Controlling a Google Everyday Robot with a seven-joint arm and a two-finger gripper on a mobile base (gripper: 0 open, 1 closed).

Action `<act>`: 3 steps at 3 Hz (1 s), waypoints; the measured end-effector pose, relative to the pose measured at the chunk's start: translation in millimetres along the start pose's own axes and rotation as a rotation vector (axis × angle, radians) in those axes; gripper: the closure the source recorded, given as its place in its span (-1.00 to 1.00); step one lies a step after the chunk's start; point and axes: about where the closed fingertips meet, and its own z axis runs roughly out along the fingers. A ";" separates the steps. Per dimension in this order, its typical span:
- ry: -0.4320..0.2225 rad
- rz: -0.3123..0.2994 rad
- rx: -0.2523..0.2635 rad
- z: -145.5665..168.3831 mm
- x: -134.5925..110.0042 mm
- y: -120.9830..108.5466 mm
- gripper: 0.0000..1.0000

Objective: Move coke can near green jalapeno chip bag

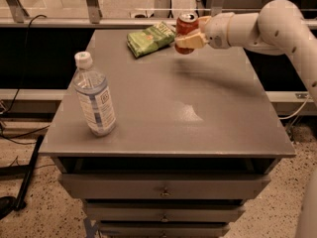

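Clasping coke can [187, 23], gripper [188, 39] perhaps overlaps chip bag [148, 38] edge.

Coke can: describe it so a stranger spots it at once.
On the grey table, look to the far edge, where the green chip bag lies. Just right of the bag, the gripper is shut on the coke can. It is the only red thing, short with a silver top, unlike the tall clear water bottle at near left.
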 end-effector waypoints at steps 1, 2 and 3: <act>-0.007 0.013 -0.008 31.4 -1.5 -3.9 1.00; -0.009 0.047 -0.014 56.7 3.3 -5.8 1.00; 0.008 0.074 -0.015 70.5 11.4 -7.4 0.67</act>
